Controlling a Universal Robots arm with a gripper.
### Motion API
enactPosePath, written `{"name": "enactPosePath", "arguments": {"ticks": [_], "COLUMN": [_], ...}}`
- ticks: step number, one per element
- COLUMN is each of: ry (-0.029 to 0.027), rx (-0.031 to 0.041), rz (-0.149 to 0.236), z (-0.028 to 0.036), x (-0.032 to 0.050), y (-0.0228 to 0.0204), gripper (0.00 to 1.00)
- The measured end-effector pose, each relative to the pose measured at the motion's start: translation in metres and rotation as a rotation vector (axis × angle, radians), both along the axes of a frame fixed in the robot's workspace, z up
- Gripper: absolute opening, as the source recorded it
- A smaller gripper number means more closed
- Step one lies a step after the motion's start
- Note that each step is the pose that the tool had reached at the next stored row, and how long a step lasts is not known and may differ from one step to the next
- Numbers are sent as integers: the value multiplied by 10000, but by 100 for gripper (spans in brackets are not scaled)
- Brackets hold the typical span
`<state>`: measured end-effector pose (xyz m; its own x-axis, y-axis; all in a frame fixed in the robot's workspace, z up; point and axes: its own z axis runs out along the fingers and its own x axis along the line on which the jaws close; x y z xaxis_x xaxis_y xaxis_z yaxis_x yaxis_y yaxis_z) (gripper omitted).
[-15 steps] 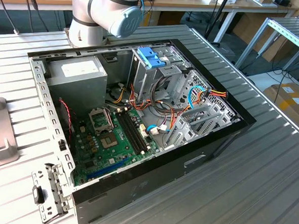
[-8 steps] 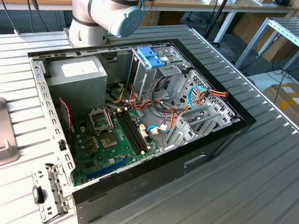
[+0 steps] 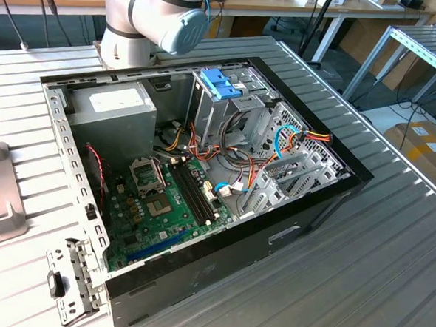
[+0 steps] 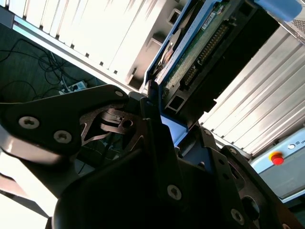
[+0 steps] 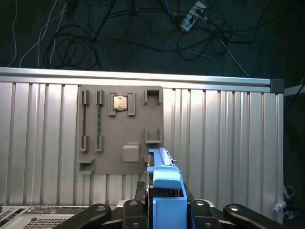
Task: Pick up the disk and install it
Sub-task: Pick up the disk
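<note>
The disk (image 4: 200, 45) is held up off the table, and the second wrist view shows its green circuit-board underside and light-blue frame. My gripper (image 4: 167, 112) is shut on it, with black fingers (image 4: 151, 93) pressing on both sides. In the first wrist view the disk's blue frame (image 5: 167, 183) stands edge-on in the gripper (image 5: 165, 195), above the ribbed metal table. The open computer case (image 3: 326, 207) lies on the table in the exterior view. Its fixed drive cage with blue tabs (image 3: 221, 82) is at the back.
Beneath the disk, a grey parts tray (image 5: 138, 126) on the table holds a processor chip (image 5: 119, 102) and a memory stick (image 5: 99, 119). The case contains a grey power supply (image 3: 110, 109), a green motherboard (image 3: 164, 205) and loose cables. The arm's joint (image 3: 157, 15) stands behind the case.
</note>
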<state>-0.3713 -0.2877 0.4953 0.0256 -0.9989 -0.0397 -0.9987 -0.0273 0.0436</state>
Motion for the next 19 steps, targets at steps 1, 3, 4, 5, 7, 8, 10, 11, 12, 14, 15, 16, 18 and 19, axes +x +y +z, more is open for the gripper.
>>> {"name": "enactPosePath", "arguments": {"ticks": [1,3,4,5,7,8,10,11,12,14,15,16,18,19], "ry": [1,0,0,0,-1,-1,0,-1,0,0,0,-1,0,0], "rx": [-1,-1,-1,0,0,0,0,0,0,-1,-1,0,0,-1], "rz": [0,0,0,0,0,0,0,0,0,0,-1,0,0,0], "z": [0,0,0,0,0,0,0,0,0,0,0,0,0,0], "x": [29,97,128,143,151,154,161,164,168,174,177,180,190,193], "y": [0,0,0,0,0,0,0,0,0,0,0,0,0,0], "gripper": [37,37,37,37,37,37,37,37,37,37,37,37,37,37]}}
